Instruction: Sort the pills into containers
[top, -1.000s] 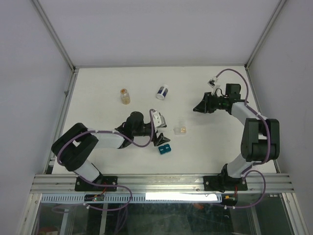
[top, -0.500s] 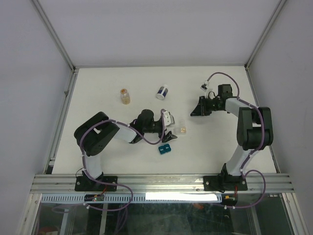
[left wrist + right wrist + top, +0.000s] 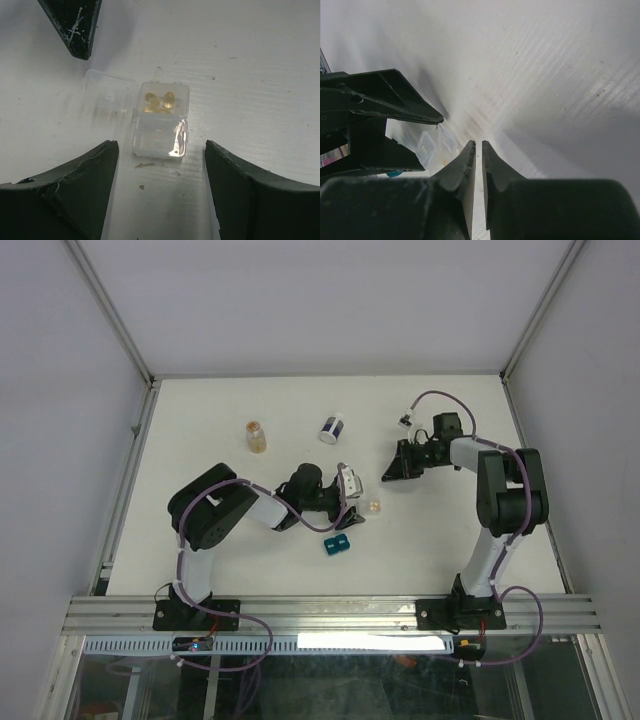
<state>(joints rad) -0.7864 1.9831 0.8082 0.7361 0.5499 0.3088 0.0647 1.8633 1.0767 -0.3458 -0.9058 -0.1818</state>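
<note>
Teal block [image 3: 335, 545] sits nearest me, toward the near edge of the white bench [image 3: 200, 410]. Just beyond it my left gripper [image 3: 160, 146] hangs with its jaws spread wide, gripping nothing. The clear container [image 3: 161, 120] lies between its fingertips, touching neither. Yellow-orange pills [image 3: 164, 100] sit in its far half, and its open lid lies out to its side. Farther on, my right gripper [image 3: 478, 143] is pinched almost closed on nothing, its tip pointing at them. A white jar [image 3: 332, 428] and small bottle [image 3: 256, 436] stand toward the far edge.
</note>
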